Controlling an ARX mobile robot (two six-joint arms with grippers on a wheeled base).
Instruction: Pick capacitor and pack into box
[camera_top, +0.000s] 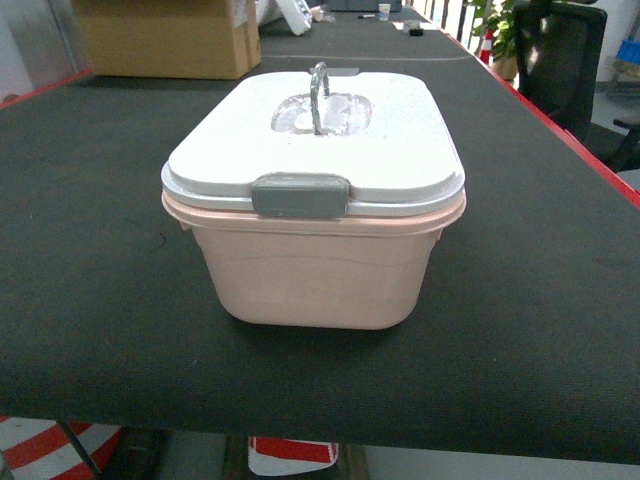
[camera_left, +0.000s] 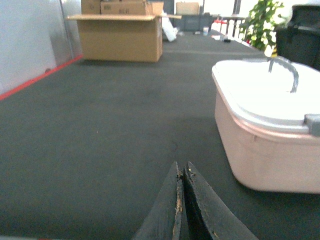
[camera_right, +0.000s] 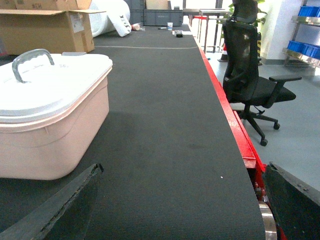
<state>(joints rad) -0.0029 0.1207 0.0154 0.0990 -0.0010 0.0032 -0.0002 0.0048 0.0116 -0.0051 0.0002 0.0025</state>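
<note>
Pink tub (camera_top: 315, 275) with its white lid (camera_top: 315, 140) is sitting at the centre of the black table mat (camera_top: 90, 250) in the head view, lid seated on the rim and the grey latch (camera_top: 300, 195) lying flat against the near edge at 6 o'clock. The grey loop handle (camera_top: 318, 95) is standing upright in the recess at the middle of the lid. No orange capacitor is showing in any of the three views; whether it is lying inside the closed tub cannot be told.

Left wrist view: the left gripper (camera_left: 183, 172) is pointing across the mat with its two dark fingers (camera_left: 167, 210) pressed together tip to tip, nothing between them. The tub is lying at 2 o'clock from the fingertips, apart from them.

Right wrist view: the right gripper (camera_right: 182, 170) is holding its fingers spread wide, one finger (camera_right: 65, 205) showing at 8 o'clock and the other at 4 o'clock of the frame, bare mat between them. The tub is sitting at 10 o'clock, beside the left-hand finger but not touching it.

Background: a brown cardboard carton (camera_top: 165, 35) is resting on the far end of the table at 11 o'clock of the head view; a black office chair (camera_right: 250, 80) is standing on the floor beyond the table's red edge (camera_right: 235, 125).
</note>
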